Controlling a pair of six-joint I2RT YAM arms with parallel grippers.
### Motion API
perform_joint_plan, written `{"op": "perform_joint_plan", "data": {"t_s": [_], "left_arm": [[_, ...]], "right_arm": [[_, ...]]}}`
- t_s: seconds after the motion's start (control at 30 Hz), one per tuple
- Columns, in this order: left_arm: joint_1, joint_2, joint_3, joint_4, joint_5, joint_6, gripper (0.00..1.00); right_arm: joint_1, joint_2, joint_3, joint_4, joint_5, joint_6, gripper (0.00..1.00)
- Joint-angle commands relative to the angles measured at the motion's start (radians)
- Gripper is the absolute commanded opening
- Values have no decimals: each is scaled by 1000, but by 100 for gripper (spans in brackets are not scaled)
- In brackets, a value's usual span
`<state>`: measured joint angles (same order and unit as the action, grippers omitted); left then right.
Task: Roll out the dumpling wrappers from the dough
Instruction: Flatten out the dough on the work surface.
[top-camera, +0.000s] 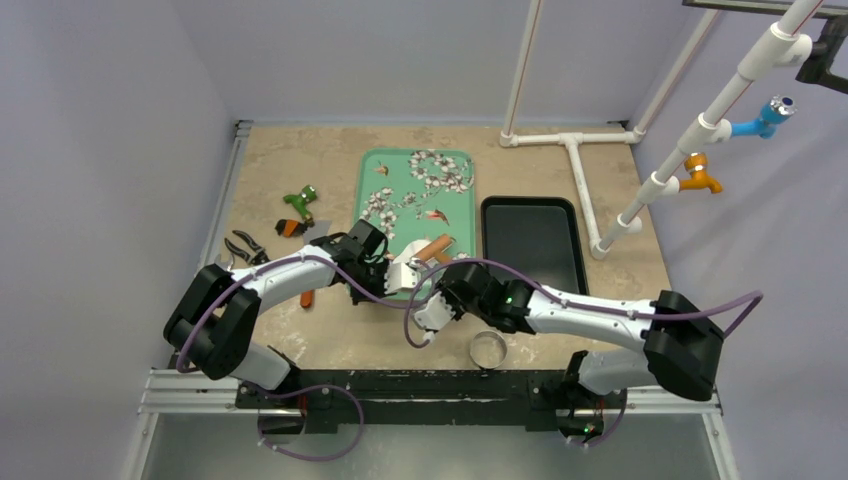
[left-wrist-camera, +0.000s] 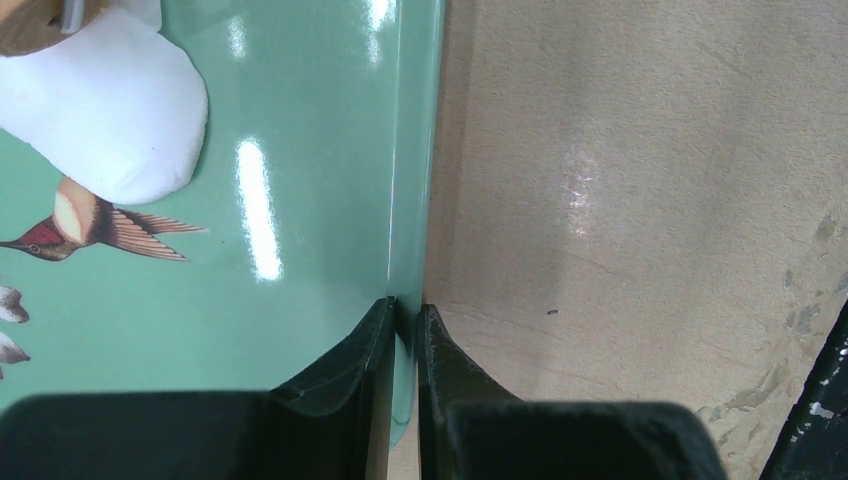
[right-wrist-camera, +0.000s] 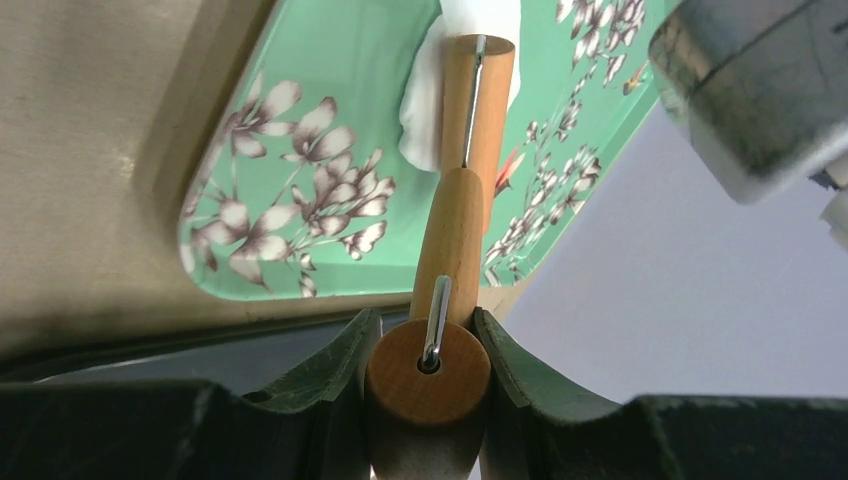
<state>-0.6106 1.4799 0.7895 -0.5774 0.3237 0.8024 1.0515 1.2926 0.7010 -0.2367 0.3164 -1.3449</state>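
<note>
At the near edge of the green tray (left-wrist-camera: 300, 150), the left gripper (left-wrist-camera: 405, 315) is pinched narrow on the raised rim. One finger sits inside the tray and the other outside, over the beige table (left-wrist-camera: 650, 200). Up the tray from that grip lies the dough (left-wrist-camera: 100, 100), a smooth white lump with a rounded edge. It rests on the tray floor just above a printed bird, apart from the rim.

The right gripper (right-wrist-camera: 425, 340) is clamped on the round butt of the wooden roller (right-wrist-camera: 450, 240), a finger on each side of the handle. The handle reaches away from the fingers over the tray's corner, and its far end lies on the dough. From the right wrist the white mass shows at the roller's left side and beyond its tip. How flat the dough is I cannot tell, since the roller covers much of it and the arms hide it from above.

In the top view both arms meet over the tray's near end. A black tray (top-camera: 530, 240) stands just right of the green one. A metal ring (top-camera: 487, 349) lies on the table near the right arm.
</note>
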Motion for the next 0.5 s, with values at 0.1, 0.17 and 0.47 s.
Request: {"op": "perform_joint_plan", "data": {"t_s": [0.1, 0.17, 0.47], "left_arm": [[3, 14, -24, -95, 9, -32, 0], [3, 13, -24, -95, 9, -32, 0], [3, 15, -22, -96, 14, -32, 0]], "right_arm": [[-54, 245, 6, -23, 12, -22, 0], [-55, 238, -2, -49, 40, -19, 0], [12, -38, -114, -176, 66, 22, 0]]}}
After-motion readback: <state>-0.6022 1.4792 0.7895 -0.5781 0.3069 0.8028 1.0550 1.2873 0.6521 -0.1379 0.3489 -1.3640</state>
